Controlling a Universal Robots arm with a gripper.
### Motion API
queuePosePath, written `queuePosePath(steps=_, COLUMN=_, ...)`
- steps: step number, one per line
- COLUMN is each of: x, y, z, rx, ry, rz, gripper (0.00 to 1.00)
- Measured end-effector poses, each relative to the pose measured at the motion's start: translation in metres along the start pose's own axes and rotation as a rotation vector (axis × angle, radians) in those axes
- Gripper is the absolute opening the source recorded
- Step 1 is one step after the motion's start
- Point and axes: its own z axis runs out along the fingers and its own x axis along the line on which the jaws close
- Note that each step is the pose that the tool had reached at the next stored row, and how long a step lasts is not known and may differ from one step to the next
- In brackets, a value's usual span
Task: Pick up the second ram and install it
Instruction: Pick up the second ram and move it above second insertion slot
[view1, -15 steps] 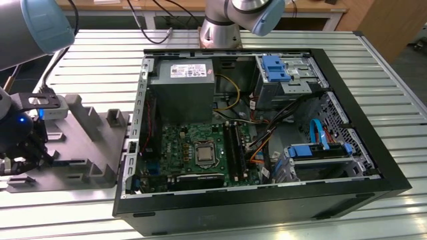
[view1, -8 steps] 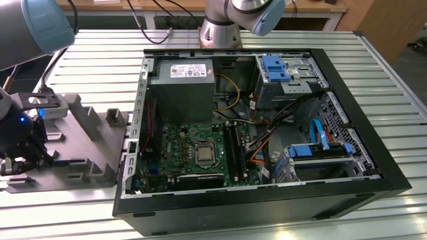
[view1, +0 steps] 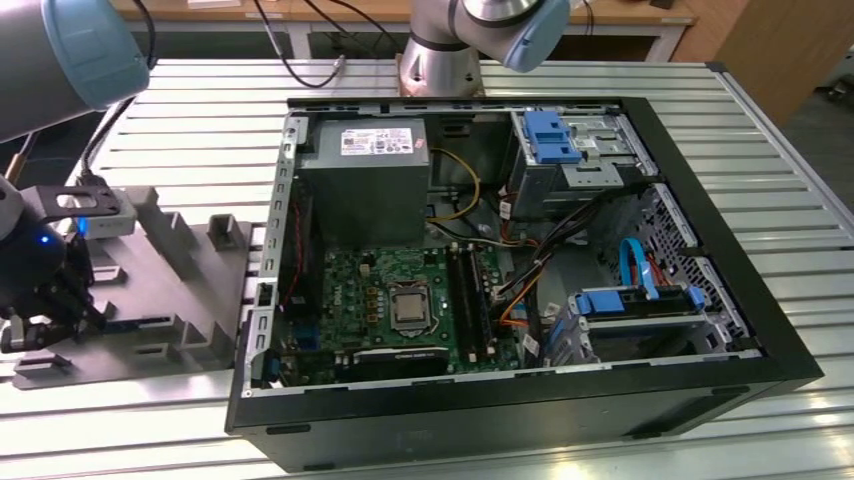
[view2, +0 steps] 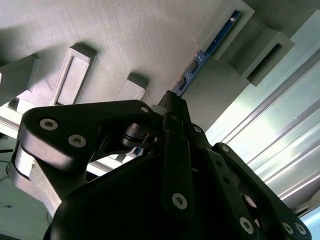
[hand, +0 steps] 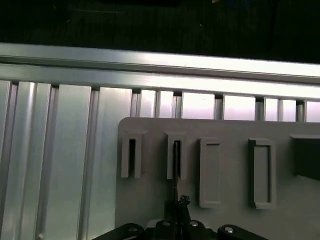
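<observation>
The gripper (view1: 40, 320) was seen at the exterior view's left, low over the grey fixture (view1: 174, 270) on the ribbed metal table (view1: 200, 120). The open computer case (view1: 667, 180) was set just beside the fixture, toward the exterior view's right.

The second ram (view2: 202, 56) was found on the fixture, not in the case. In the second wrist view it was seen as a long thin stick with a blue edge. One end was tucked in a slotted block of the fixture (view2: 125, 40), and the other end was reached by the gripper (view2: 171, 105). The jaws looked pressed close together, with that near end pinched between them.

In the first wrist view the second ram (hand: 176, 170) was seen on its thin edge, as one dark line. The line ran straight from a slot in the fixture (hand: 225, 130) to the gripper (hand: 177, 207). So the long way of the stick was pointed right out from the jaws, not across them.

The long black slots (view1: 467, 290) on the green board (view1: 387, 280) were well apart from the gripper, inside the case.
</observation>
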Motion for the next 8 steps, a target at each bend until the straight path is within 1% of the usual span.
queuePosePath(steps=4, x=0.0001, y=0.0, z=0.0004, rx=0.001, ry=-0.002, rz=0.052, gripper=0.13)
queuePosePath(steps=8, x=0.0, y=-0.0001, z=0.0005, rx=0.0013, ry=-0.0023, rz=0.055, gripper=0.13)
